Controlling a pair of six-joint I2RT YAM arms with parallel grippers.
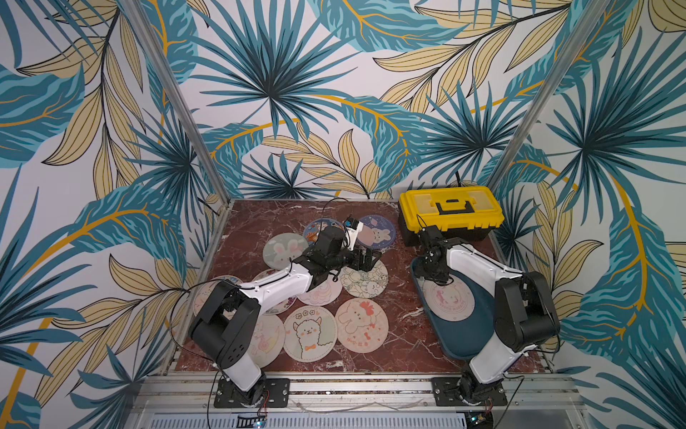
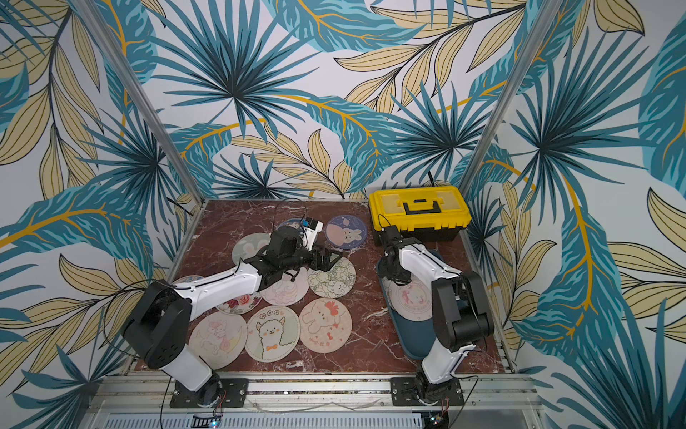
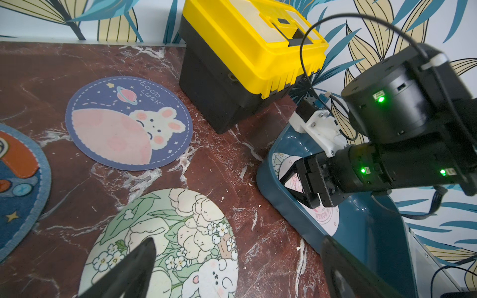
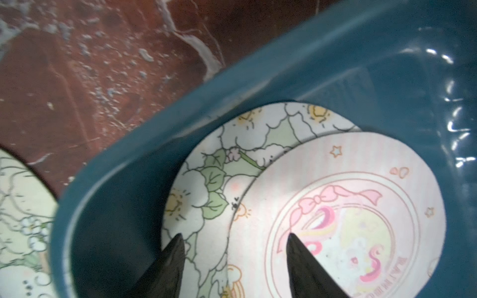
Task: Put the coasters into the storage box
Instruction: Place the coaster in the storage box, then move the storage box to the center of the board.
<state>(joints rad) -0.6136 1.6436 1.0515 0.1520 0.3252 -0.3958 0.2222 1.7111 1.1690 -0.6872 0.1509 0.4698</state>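
Note:
The teal storage box (image 1: 468, 334) sits at the table's right side. A pink bow coaster (image 4: 348, 206) lies in it, partly over a green floral coaster (image 4: 214, 167). My right gripper (image 4: 235, 236) hangs open just above these two, holding nothing; in a top view it (image 1: 432, 276) is over the box's far end. My left gripper (image 3: 240, 240) is wide open and empty above another green floral coaster (image 3: 167, 232) on the table, near mid-table in both top views (image 1: 367, 260) (image 2: 330, 258). Several more coasters lie around, among them a navy bunny one (image 1: 376, 232) and an alpaca one (image 1: 310, 338).
A yellow-lidded black toolbox (image 1: 449, 211) stands at the back right, just behind the storage box. The left arm stretches over several coasters on the red marble table (image 1: 401, 334). Patterned walls close in the back and both sides.

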